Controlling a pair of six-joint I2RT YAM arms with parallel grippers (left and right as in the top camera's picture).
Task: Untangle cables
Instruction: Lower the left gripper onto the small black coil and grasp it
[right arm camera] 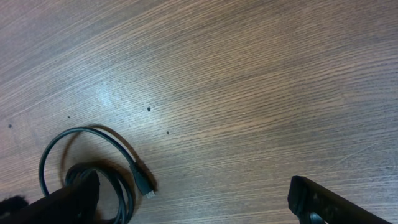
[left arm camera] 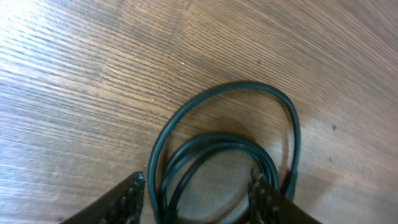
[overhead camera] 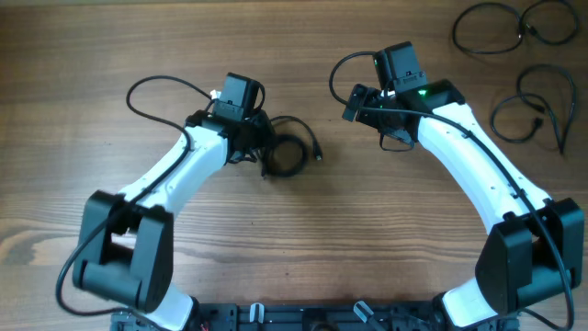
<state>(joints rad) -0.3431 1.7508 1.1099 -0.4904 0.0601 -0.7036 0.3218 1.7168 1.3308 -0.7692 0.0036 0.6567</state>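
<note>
Near the middle of the table [overhead camera: 303,262], the left gripper [left arm camera: 199,200] hangs released, jaws straddling the one coiled cable [left arm camera: 239,84] (loops between them, unpinched), likely lining up a grasp. Just beyond, the right gripper [right arm camera: 186,206] is spread wide and empty, probably free to take the plug end [right arm camera: 148,190]. In the far right corner lie what look like two loose cables [overhead camera: 524,29], apparently already separated.
</note>
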